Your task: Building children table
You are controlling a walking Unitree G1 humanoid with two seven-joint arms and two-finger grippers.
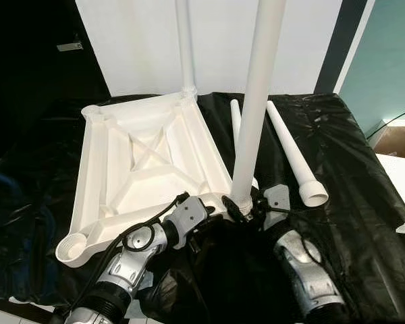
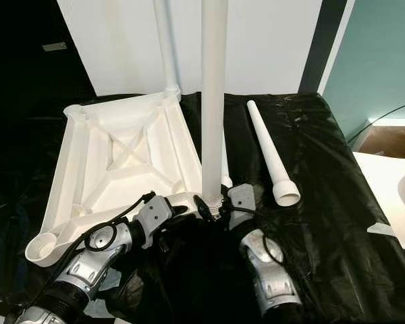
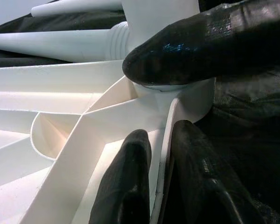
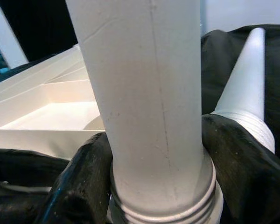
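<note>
Left claw [image 1: 219,204] pinched closed, right claw [image 1: 246,206] clamped, both forearms forward

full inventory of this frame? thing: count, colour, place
table top: 1, white, upside down on the black sheet, ribbed underside up
upright legs: 2, white, one in the far corner socket, one in the near right corner socket
loose legs: 2, white, lying on the sheet right of the table top, one in full view, one partly behind the near upright leg
black sheet: 1, covers the work surface
left gripper: 1, black fingers, clamped on the table top's near right corner
right gripper: 1, black fingers, shut around the near upright leg's base
</note>
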